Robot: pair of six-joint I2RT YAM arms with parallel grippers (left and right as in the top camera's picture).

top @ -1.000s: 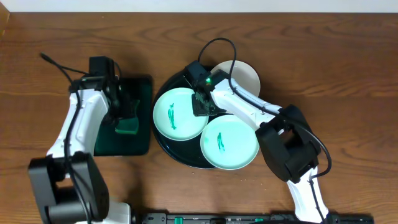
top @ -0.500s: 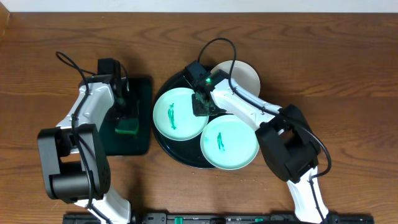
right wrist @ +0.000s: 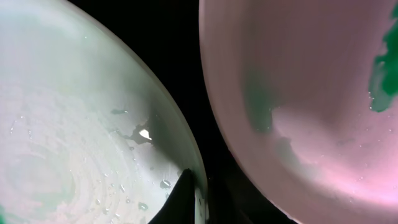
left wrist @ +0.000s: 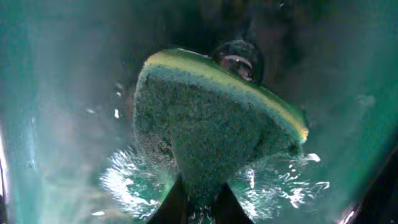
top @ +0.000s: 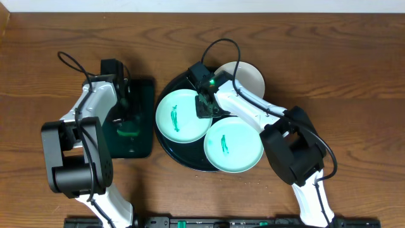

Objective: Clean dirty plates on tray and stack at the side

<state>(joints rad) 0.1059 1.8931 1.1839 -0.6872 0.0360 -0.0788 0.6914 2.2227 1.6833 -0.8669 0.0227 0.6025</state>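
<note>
A brown wood-grain worktop [top: 329, 57] is seen from overhead, with a pale strip [top: 202, 5] along its far edge. The round black tray [top: 169, 144] is set at the middle. Two teal-smeared plates are laid in it, the left plate [top: 180, 117] and the near plate [top: 235, 147]. A third plate [top: 250, 77] lies at the far right rim, reaching partly beyond it and partly hidden by the right arm. A dark rectangular tray [top: 144, 88] is placed to the left. Over it, the left fingers [left wrist: 176, 200] are drawn nearly together, with a green, yellow-backed sponge [left wrist: 205, 130] pinched between them above a wet, glistening floor. The right fingers [right wrist: 182, 198] are lowered between the two smeared plates. One tip is seen at a plate's rim and the other shows dimly against the black, and the fingers are shut.
</note>
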